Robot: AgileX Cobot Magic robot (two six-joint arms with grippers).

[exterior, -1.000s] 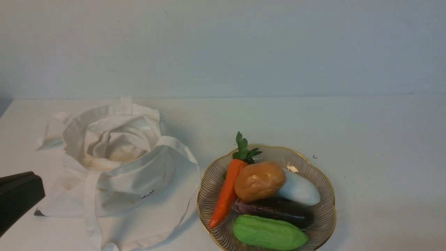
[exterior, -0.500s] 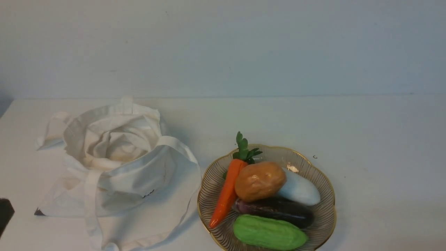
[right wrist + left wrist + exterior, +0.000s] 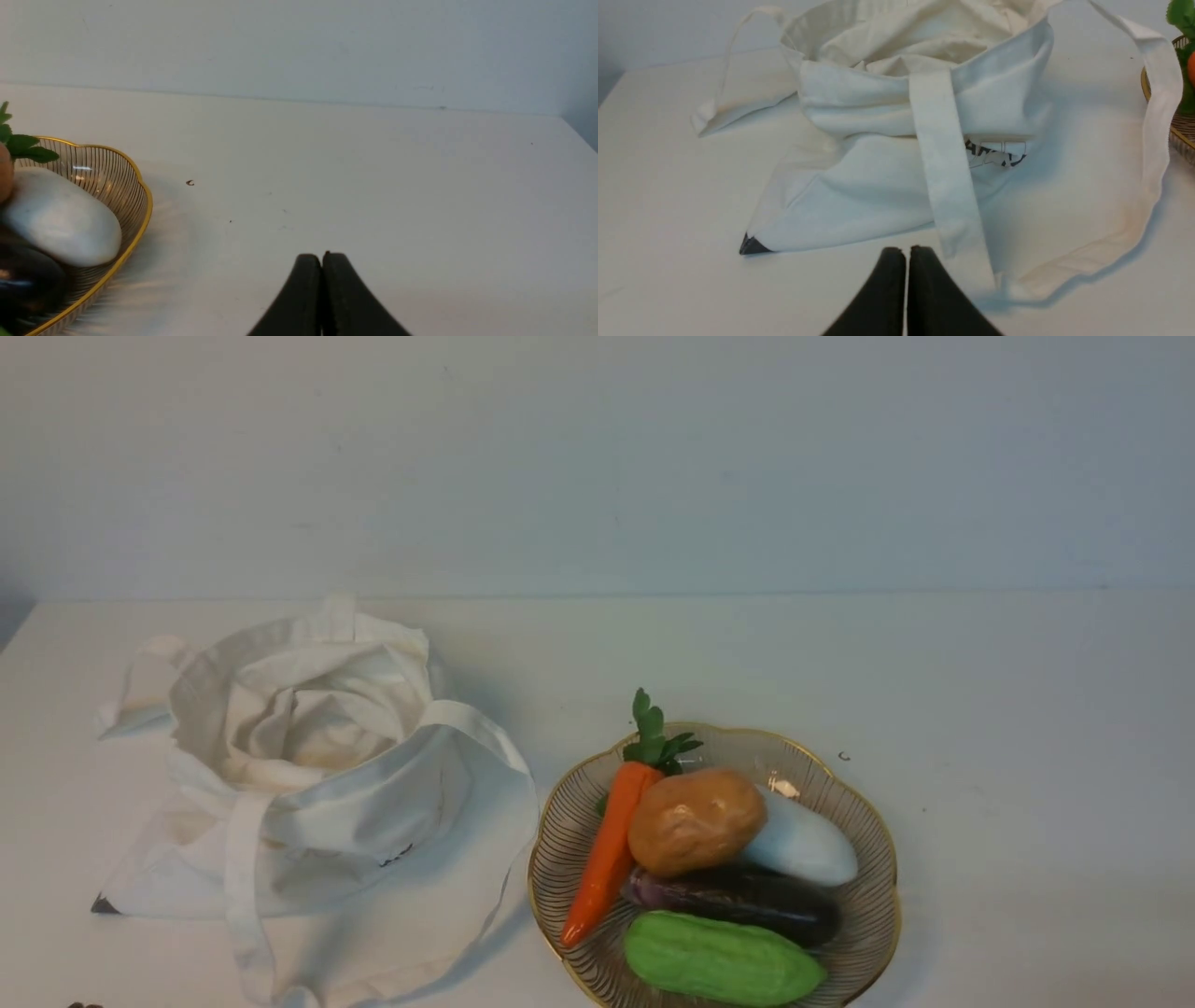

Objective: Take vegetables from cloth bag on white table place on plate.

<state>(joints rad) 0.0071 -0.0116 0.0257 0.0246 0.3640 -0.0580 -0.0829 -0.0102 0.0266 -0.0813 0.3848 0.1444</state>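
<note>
The orange-brown potato (image 3: 695, 819) lies in the gold-rimmed glass plate (image 3: 873, 821) on top of the other vegetables, at the front right of the white table (image 3: 980, 691). The off-white cloth bag (image 3: 317, 775) sits slumped and open at the left; it also shows in the left wrist view (image 3: 896, 107). My left gripper (image 3: 906, 252) is shut and empty, a little short of the bag's strap, and out of the front view. My right gripper (image 3: 321, 257) is shut and empty over bare table, to the right of the plate (image 3: 140, 186).
In the plate also lie an orange carrot with green leaves (image 3: 611, 845), a white oval vegetable (image 3: 808, 845), a dark purple aubergine (image 3: 747, 901) and a green gourd (image 3: 719, 959). A long bag strap (image 3: 1155, 121) loops toward the plate. A wall runs behind the table.
My left arm, seen at the front view's left edge a second ago, has drawn back out of that view. The bag, plate and vegetables have not moved.
</note>
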